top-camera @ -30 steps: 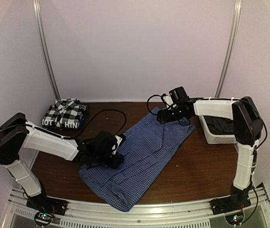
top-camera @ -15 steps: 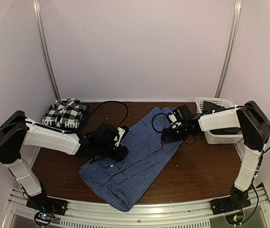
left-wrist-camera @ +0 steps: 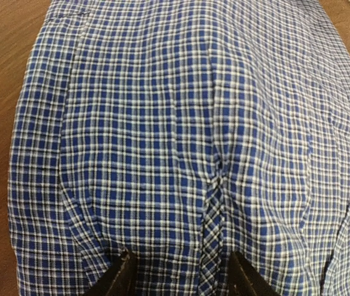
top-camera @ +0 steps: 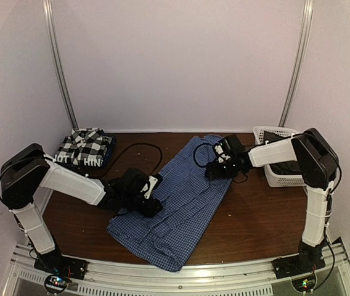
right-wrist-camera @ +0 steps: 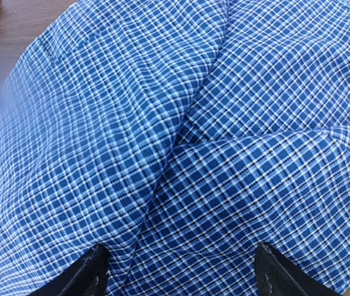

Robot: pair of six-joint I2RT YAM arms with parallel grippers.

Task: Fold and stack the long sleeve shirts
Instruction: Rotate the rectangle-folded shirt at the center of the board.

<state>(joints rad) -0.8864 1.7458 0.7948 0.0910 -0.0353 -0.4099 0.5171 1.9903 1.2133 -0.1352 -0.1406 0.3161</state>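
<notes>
Blue check shirt spread out left of the basket, both grippers on it.

Top view: we see the blue check shirt [top-camera: 175, 203] flat just left of the white basket [top-camera: 280, 179], which holds something dark. Left wrist: the left gripper [left-wrist-camera: 181, 280] is half open over a pleat; grip unclear. Right wrist: the right gripper [right-wrist-camera: 181, 274] is wide open on cloth. We judge it light, limp; take the hems.

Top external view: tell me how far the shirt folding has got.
Done: the plaid shirt lies folded on the navy lettered shirt at the far left. In hand: the blue checked shirt is spread unfolded mid-table, with the left pincer and right pincer both open, down on it. Left: folding and stacking that one, then the dark garment in the white basket.
</notes>
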